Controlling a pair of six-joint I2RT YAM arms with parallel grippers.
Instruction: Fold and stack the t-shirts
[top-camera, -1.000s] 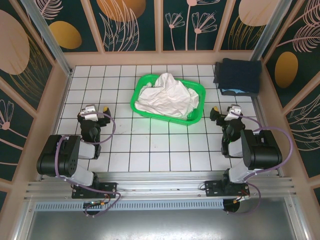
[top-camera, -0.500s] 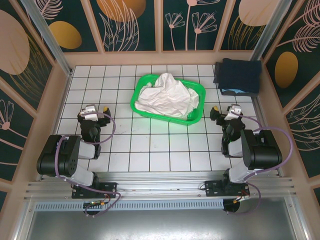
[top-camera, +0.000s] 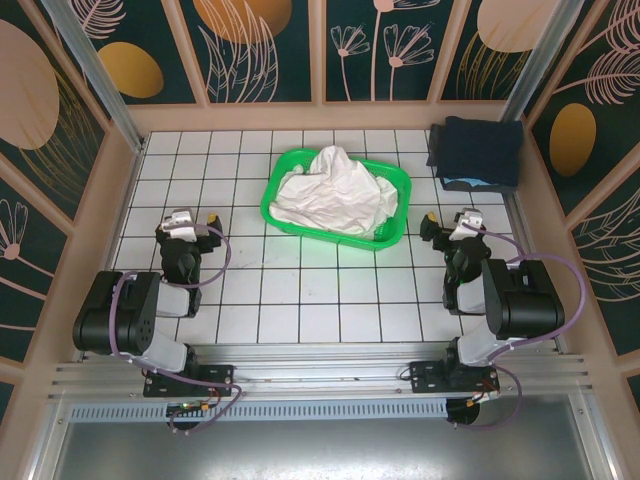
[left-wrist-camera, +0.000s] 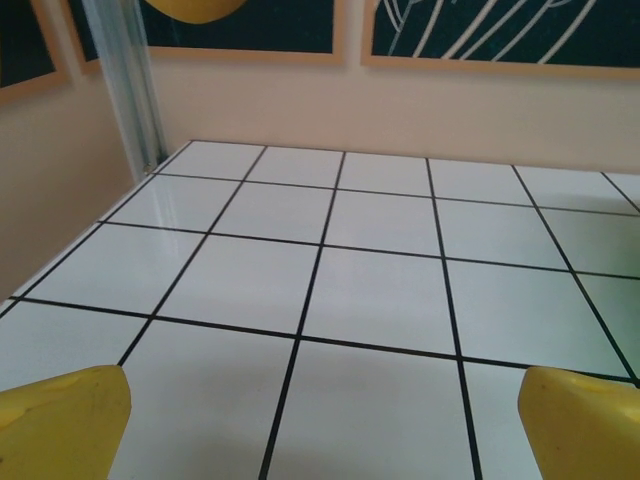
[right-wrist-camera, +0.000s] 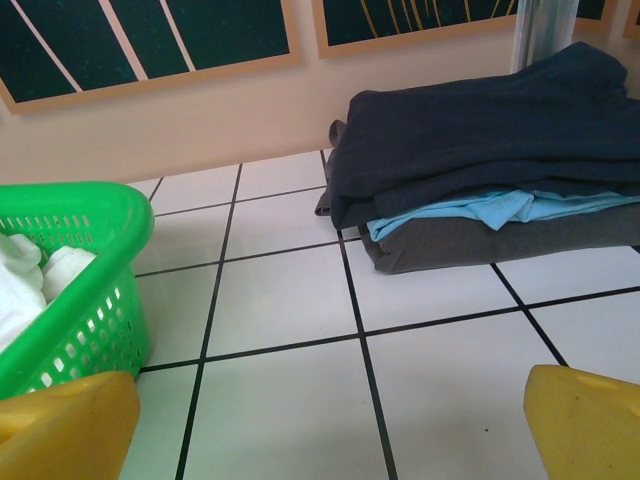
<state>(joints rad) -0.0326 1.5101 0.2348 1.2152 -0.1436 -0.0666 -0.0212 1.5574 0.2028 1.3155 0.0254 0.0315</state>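
T-shirts (top-camera: 335, 195) heaped in green basket (top-camera: 394, 218); left claw (left-wrist-camera: 322, 425), right claw (right-wrist-camera: 325, 425) spread empty.

- Top: high behind my bases, looking down on whole white black-lined tile table (top-camera: 300, 300).
- Left wrist: low over tiles, facing far wall (left-wrist-camera: 400, 110).
- Right wrist: low, facing green plastic mesh basket (right-wrist-camera: 90, 300), dark folded cloth stack (right-wrist-camera: 480, 130); top shares both.

Bright, even light falls from above, and shadows are faint and soft. The tiles (left-wrist-camera: 380, 290) carry a mild sheen. In both wrist views the near yellow fingertips (right-wrist-camera: 60, 425) are blurred.
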